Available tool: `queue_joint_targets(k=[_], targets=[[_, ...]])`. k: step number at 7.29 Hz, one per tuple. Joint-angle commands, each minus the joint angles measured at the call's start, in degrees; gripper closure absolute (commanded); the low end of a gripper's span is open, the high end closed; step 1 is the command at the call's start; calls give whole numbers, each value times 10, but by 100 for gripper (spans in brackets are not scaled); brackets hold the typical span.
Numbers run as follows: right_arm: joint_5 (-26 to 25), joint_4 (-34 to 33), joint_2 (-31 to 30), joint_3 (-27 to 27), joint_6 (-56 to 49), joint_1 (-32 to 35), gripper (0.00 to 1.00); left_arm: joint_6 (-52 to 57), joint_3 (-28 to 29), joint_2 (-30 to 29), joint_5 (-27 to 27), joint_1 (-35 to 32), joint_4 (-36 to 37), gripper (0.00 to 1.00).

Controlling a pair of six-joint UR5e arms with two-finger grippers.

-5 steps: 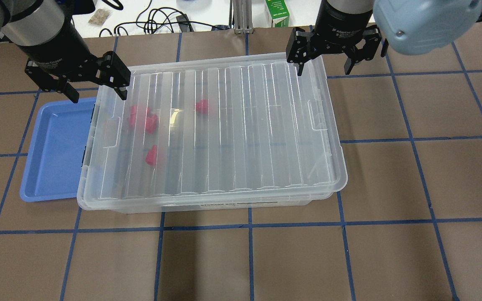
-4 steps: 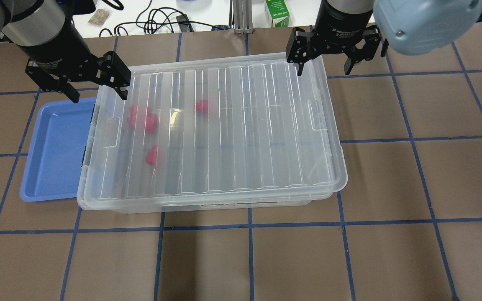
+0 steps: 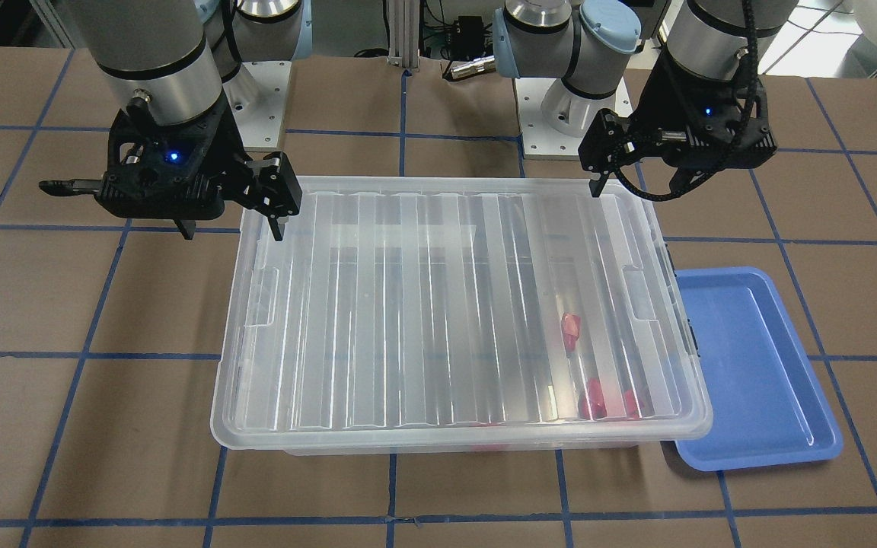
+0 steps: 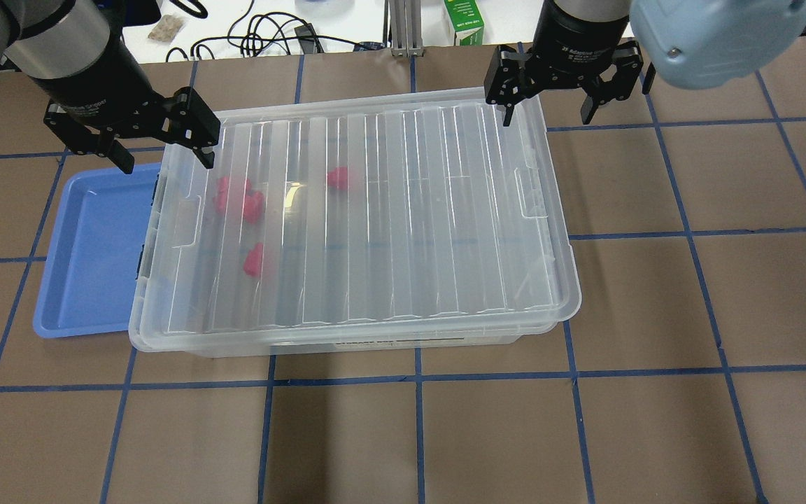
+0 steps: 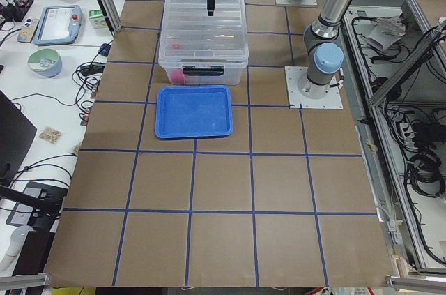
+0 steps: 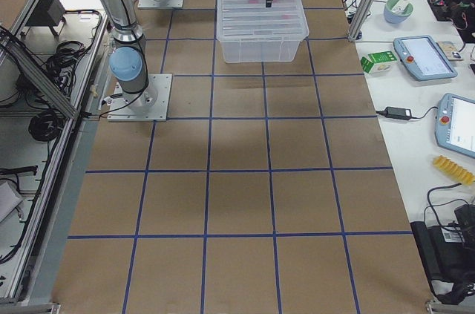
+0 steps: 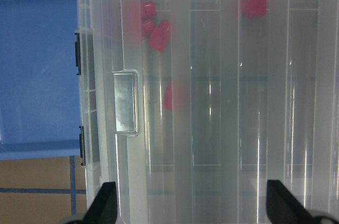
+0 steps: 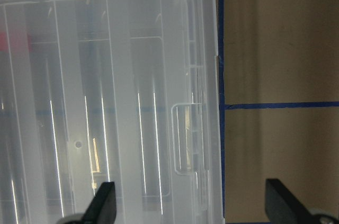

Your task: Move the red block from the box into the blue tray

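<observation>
**Both pincers hanging wide above the shut box**

Between the earlier overhead look and this one, my right gripper had drifted a touch to the right, while nothing else on the table had stirred.

The box sat across the middle of the table with its ribbed clear lid on. The blue tray lay just beside the box's left end, holding nothing.

I held my left gripper above the left end of the box, jaws spread wide apart and gripping nothing. My left wrist camera looked down on that end of the lid and on the tray beside it. My right gripper hung above the right end, its jaws likewise spread and bare.

The red blocks were inside the box, seen through the lid in its left half and toward the far side. Some were bunched together, one lay a little nearer, and one lay closer to the middle.
</observation>
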Motion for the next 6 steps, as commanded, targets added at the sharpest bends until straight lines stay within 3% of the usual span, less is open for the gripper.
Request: queue_joint_targets(k=[1, 4, 6], targets=[[0, -9, 0, 43, -27, -18, 0, -1, 2, 1, -2, 0, 1, 0], [-29, -165, 32, 183, -75, -41, 0, -1, 3, 1, -5, 1, 1, 0], [-31, -185, 35, 192, -107, -44, 0, -2, 5, 0, -6, 1, 1, 0]])
